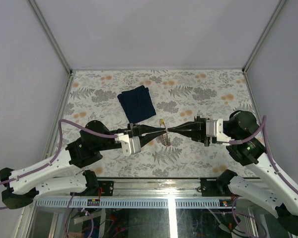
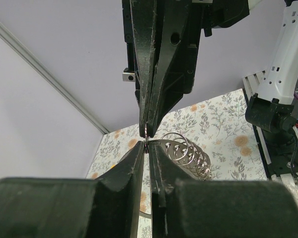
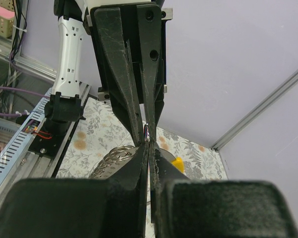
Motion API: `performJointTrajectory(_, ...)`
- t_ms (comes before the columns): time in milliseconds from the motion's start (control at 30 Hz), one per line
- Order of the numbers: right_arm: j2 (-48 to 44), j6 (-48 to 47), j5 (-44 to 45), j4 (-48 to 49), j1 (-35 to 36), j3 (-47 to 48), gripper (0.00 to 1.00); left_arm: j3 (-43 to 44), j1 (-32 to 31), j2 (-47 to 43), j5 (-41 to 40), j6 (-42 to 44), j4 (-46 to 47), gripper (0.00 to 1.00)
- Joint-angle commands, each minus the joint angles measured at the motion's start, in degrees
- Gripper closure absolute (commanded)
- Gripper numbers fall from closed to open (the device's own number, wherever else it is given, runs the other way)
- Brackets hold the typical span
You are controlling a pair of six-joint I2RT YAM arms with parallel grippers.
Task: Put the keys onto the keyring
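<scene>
My two grippers meet tip to tip above the middle of the table. The left gripper (image 1: 162, 131) (image 2: 148, 147) comes in from the left, the right gripper (image 1: 169, 131) (image 3: 148, 145) from the right. Both are shut on the thin silvery wire of the keyring (image 2: 146, 133) (image 3: 147, 131), which is pinched between their tips. A bunch of small metal rings (image 1: 165, 139) (image 2: 188, 154) (image 3: 113, 155) hangs just below the tips. One of the keys, with a yellow tag (image 1: 162, 121) (image 3: 177, 163), shows behind the tips. The fingers hide the rest of the keys.
A dark navy folded cloth (image 1: 137, 103) lies on the floral tabletop (image 1: 203, 94) beyond the grippers, toward the back left. White walls with metal corner posts (image 1: 52, 39) enclose the table on three sides.
</scene>
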Motion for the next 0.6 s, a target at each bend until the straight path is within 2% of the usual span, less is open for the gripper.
performJointTrajectory(0,0.19,0.05,-1.55,0.87,0.75,2.53,1.0,2.2,-0.27,-0.11,-0.59,-0.07,2.98,0.91)
performJointTrajectory(233,0.2,-1.22,-1.13,-0.65,0.8,2.64,1.0,2.56,-0.28,-0.05,-0.58,0.16,2.45,0.94)
performJointTrajectory(367,0.04,-2.43,-0.83,-2.62,0.79,3.12,1.0,3.14,-0.23,0.05,-0.63,0.22,1.71,1.0)
performJointTrajectory(567,-0.35,-2.78,0.08,-3.32,0.8,3.07,0.99,5.09,-0.23,1.04,-0.83,-0.09,-1.38,1.0)
